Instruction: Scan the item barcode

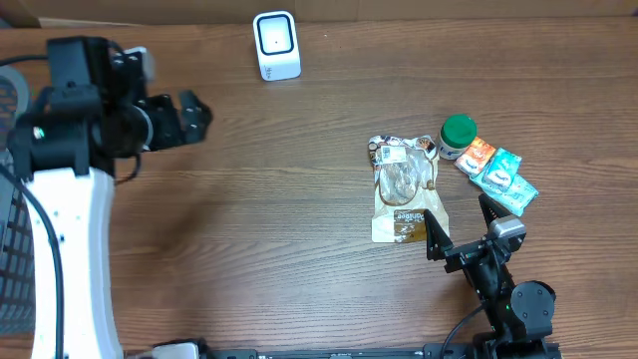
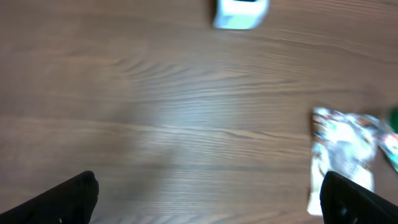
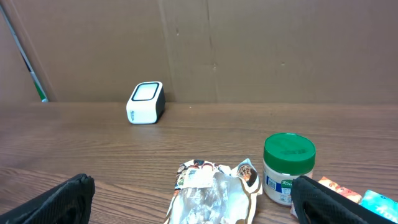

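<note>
The white barcode scanner (image 1: 276,45) stands at the table's back edge, also seen as the scanner (image 3: 145,102) in the right wrist view. A crinkled clear snack bag (image 1: 404,187) lies flat right of centre, next to a green-lidded jar (image 1: 458,137), an orange packet (image 1: 478,155) and teal packets (image 1: 504,180). My right gripper (image 1: 462,224) is open just in front of the bag (image 3: 214,193) and jar (image 3: 287,167), holding nothing. My left gripper (image 1: 199,118) hovers open and empty at the far left, above bare wood; its view (image 2: 208,202) shows the bag (image 2: 345,155) at the right edge.
A brown cardboard wall (image 3: 249,50) stands behind the table. A dark mesh object (image 1: 10,199) sits at the left edge by the left arm's white base (image 1: 70,259). Bare wooden tabletop (image 1: 279,199) lies between the arms and between the bag and scanner.
</note>
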Robot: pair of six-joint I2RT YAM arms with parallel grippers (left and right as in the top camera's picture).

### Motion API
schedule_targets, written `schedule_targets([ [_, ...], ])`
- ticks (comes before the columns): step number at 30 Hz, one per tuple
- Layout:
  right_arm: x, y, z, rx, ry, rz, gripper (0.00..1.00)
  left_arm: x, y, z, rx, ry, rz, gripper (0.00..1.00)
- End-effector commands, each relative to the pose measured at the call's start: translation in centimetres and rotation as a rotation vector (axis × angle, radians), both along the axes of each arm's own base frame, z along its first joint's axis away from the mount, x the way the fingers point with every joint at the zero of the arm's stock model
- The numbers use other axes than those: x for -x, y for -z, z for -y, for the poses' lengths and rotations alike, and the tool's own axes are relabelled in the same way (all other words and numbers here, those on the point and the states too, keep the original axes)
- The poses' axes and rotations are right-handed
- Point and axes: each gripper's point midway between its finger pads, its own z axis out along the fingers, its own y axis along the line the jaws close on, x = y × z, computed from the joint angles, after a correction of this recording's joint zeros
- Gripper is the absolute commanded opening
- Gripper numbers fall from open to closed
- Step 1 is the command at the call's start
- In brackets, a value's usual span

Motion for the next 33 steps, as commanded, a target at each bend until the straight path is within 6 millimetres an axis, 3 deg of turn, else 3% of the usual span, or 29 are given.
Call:
schedule_targets([
  [1, -0.1, 0.2, 0.3, -0.002, 0.014, 0.002, 1.00, 1.7, -2.7, 2.6, -0.021, 0.083, 0.080, 1.00],
  [6, -0.1, 0.2, 0.3, -0.002, 0.014, 0.002, 1.00, 3.5, -3.6, 3.4, -0.040, 0.109, 0.154, 0.99],
  [12, -0.1, 0.2, 0.3, -0.002, 0.014, 0.002, 1.00, 2.3, -3.5, 3.7, -0.030, 0.107, 0.450, 0.99],
  [18, -0.1, 0.2, 0.3, -0.002, 0.014, 0.002, 1.00, 3.0, -0.3, 3.6, -0.038, 0.108, 0.693, 1.00],
  [23, -0.1, 0.2, 0.3, -0.002, 0.014, 0.002, 1.00, 5.0, 2.6, 3.1, -0.071, 0.108, 0.855, 1.00],
  [24, -0.1, 0.2, 0.3, -0.002, 0.014, 0.002, 1.00, 5.8, 4.0, 2.4, -0.079, 0.087, 0.886, 1.00],
  [28, -0.1, 0.2, 0.3, -0.002, 0.014, 0.002, 1.00, 7.2, 7.3, 1.4, -0.102, 0.058, 0.892, 1.00],
  [33, -0.1, 0.2, 0.3, -0.002, 0.014, 0.002, 1.00, 8.7, 9.7, 1.2, -0.162, 0.081, 0.928, 0.99],
])
